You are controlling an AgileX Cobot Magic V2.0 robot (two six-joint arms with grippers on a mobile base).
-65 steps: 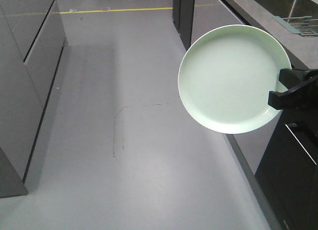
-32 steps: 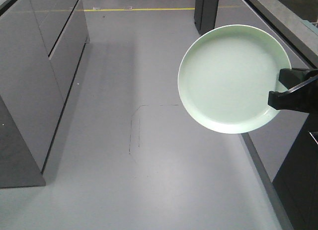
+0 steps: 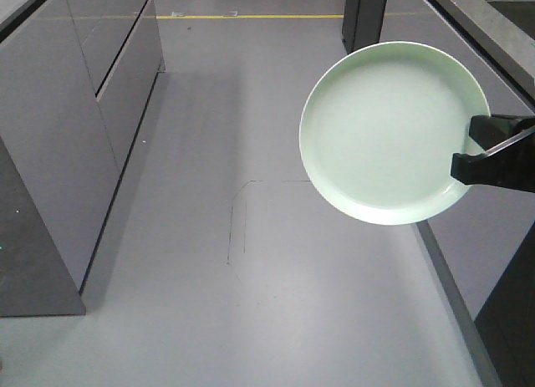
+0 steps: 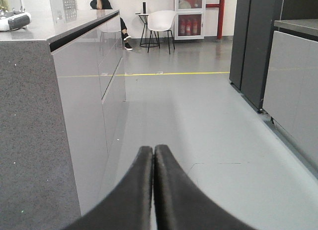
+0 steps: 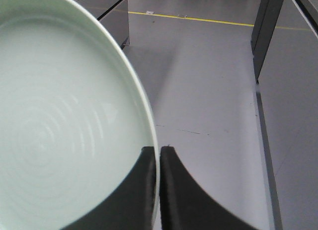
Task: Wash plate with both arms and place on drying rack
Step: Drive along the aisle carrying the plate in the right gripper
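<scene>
Plate: the pale mint-green plate [image 3: 393,132] hangs in the air over the grey floor [image 3: 251,303], with its hollow face turned up toward the front camera.
Right end effector: the right end effector [image 3: 466,149] pinches the plate's rim at the plate's right edge. In the right wrist view, one black finger lies over the inner face and the other sits just outside the rim.
Left end effector: the left end effector [image 4: 153,149] has its two fingers pressed together with nothing between them, and it points along the aisle.
Cabinets: a run of grey cabinets [image 3: 75,111] stands well to the left of the plate, across the aisle.
Counter: a grey counter edge [image 3: 481,23] runs behind the plate's upper right.
Yellow line: a yellow line [image 3: 251,17] crosses the floor beyond the plate's top edge.
Floor marks: thin dark lines [image 3: 238,220] lie on the floor, left of the plate's lower edge.
</scene>
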